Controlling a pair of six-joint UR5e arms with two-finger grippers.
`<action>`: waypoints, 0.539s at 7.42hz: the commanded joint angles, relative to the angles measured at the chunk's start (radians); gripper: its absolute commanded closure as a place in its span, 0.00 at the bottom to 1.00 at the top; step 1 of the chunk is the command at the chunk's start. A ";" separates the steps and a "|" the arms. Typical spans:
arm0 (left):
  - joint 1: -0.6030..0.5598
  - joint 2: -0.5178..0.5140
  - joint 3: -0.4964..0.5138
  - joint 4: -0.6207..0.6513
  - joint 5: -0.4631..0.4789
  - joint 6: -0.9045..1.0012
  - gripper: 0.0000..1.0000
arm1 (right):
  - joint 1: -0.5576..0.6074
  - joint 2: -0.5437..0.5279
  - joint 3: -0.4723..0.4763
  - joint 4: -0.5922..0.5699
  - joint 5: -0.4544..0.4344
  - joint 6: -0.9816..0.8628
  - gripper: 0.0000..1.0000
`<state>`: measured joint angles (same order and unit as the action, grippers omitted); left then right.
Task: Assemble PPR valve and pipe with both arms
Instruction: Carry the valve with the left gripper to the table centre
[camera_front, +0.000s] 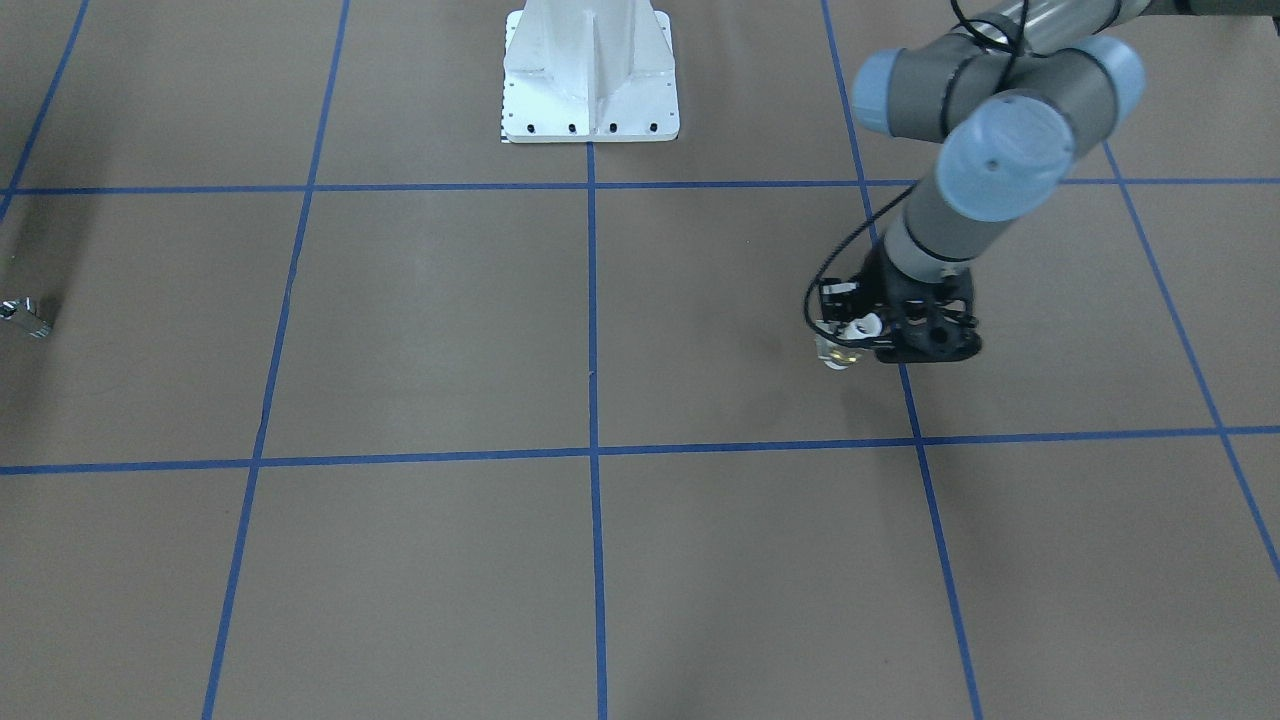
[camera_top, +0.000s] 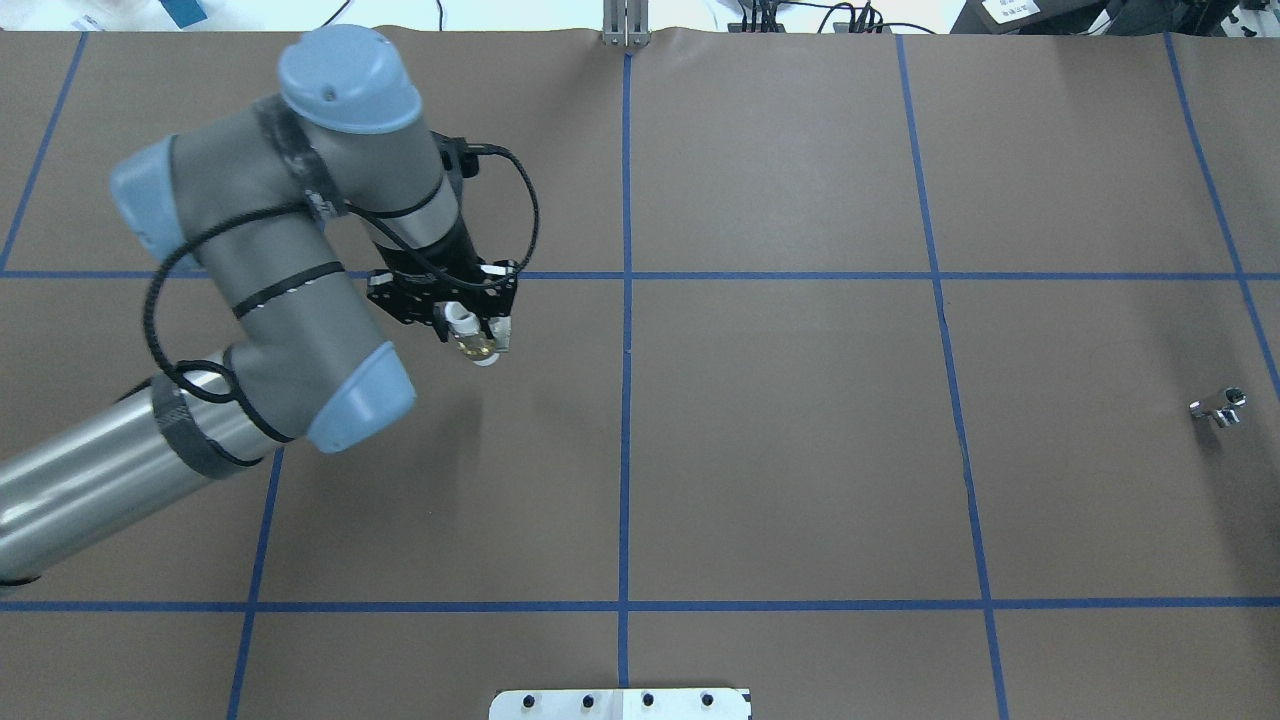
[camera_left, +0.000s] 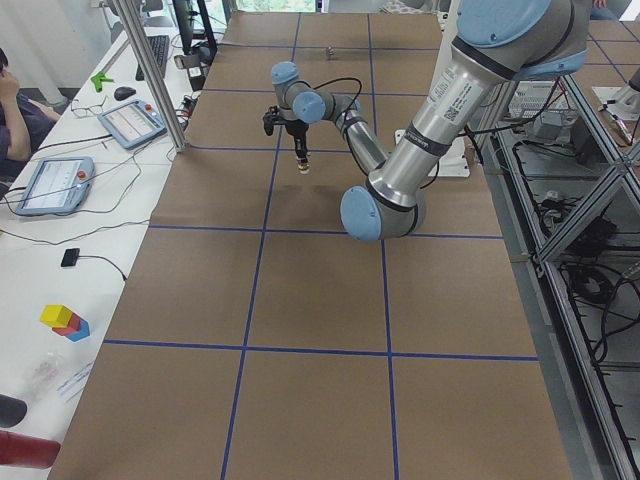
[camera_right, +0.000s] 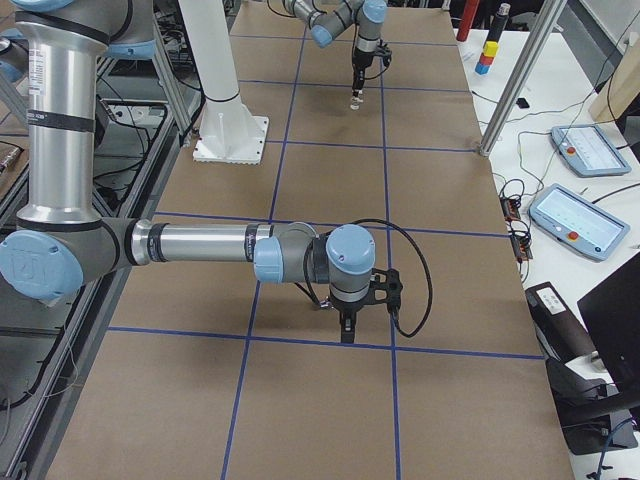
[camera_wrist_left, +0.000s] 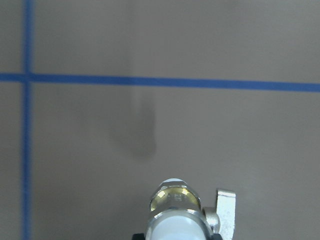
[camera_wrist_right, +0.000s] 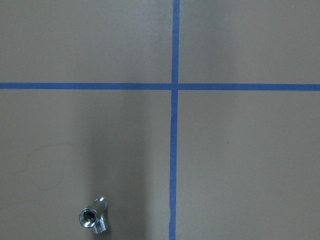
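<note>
My left gripper (camera_top: 478, 333) is shut on the PPR valve (camera_top: 474, 346), a white-and-brass fitting with a small side tab. It holds the valve upright a little above the brown table, left of the centre line. The valve also shows in the front view (camera_front: 846, 345) and fills the bottom of the left wrist view (camera_wrist_left: 175, 207). The pipe (camera_top: 1218, 407), a small shiny silver stub, lies on the table far to the right, and also shows in the front view (camera_front: 25, 316) and the right wrist view (camera_wrist_right: 95, 220). My right gripper (camera_right: 346, 328) shows only in the exterior right view, pointing down; I cannot tell whether it is open.
The white bolted pedestal (camera_front: 590, 80) stands at the table's robot side. Blue tape lines (camera_top: 626, 400) divide the brown table into squares. Metal posts (camera_left: 150, 70) and tablets (camera_left: 52, 185) stand along the operators' bench.
</note>
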<state>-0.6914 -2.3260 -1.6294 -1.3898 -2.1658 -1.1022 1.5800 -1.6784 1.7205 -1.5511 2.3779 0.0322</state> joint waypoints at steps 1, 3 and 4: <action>0.070 -0.212 0.183 0.000 0.064 -0.085 1.00 | 0.000 0.000 -0.001 -0.001 -0.002 0.000 0.01; 0.073 -0.280 0.304 -0.047 0.099 -0.076 1.00 | 0.000 0.002 -0.001 -0.001 -0.002 0.000 0.01; 0.082 -0.279 0.356 -0.122 0.100 -0.076 1.00 | 0.000 0.003 -0.001 -0.001 -0.002 0.000 0.01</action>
<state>-0.6184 -2.5887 -1.3440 -1.4416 -2.0792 -1.1792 1.5800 -1.6767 1.7196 -1.5523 2.3762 0.0322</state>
